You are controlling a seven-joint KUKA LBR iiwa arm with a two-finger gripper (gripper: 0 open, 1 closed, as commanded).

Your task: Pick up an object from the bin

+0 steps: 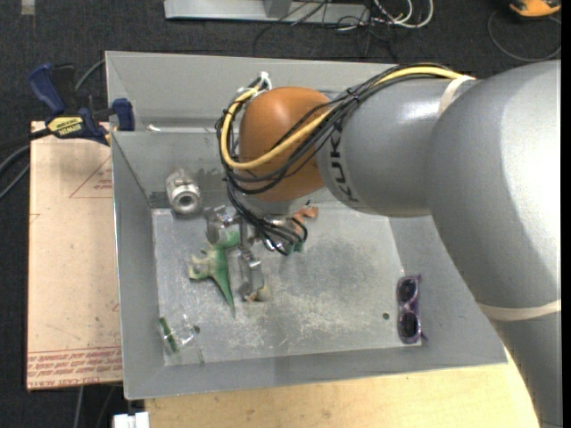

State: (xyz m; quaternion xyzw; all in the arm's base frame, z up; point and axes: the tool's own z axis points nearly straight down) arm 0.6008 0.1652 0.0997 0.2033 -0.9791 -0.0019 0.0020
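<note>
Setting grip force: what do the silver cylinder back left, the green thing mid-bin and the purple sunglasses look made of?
Silver cylinder: metal by the look, bright and shiny with sharp highlights. Green thing: probably plastic or rubber, matt, with thin pointed ends; cannot tell which. Purple sunglasses: plastic, glossy, translucent tint in the lenses.

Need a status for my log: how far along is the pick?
Done: the gripper is low in the bin, right at the green toy left of middle. In hand: nothing clearly; whether it grips the toy cannot be told. Left: a sure grasp and the lift, since the toy lies on the bin floor. The purple sunglasses lie apart.
</note>
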